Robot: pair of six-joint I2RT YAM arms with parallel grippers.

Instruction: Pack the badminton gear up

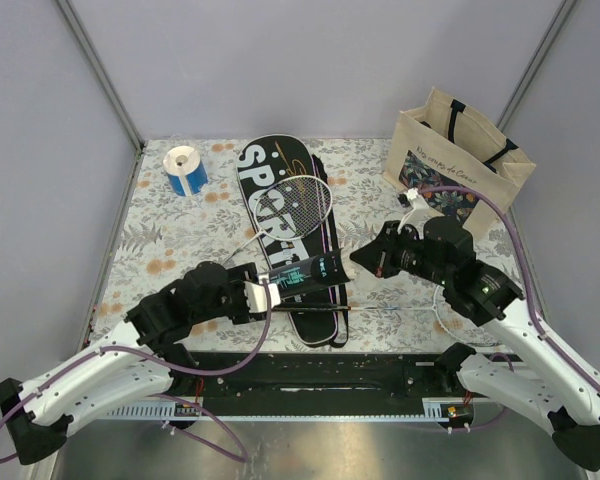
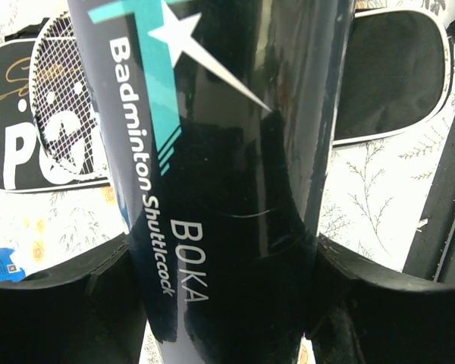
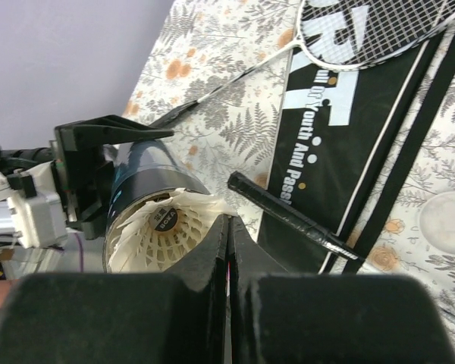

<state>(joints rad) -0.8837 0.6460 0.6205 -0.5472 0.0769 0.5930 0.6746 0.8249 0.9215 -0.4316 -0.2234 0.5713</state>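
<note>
My left gripper is shut on the long black tube with teal print and holds it level above the case; in the left wrist view the tube fills the gap between the fingers. My right gripper is at the tube's open end. In the right wrist view it is shut, just short of the feather rim of a white shuttlecock that sits in the tube mouth. The black SPORT case lies flat with a white-framed racket on it. A black racket handle lies across the case.
The beige tote bag stands at the back right, just behind my right arm. The blue-and-white tape roll sits at the back left. A thin racket shaft runs along the near table edge.
</note>
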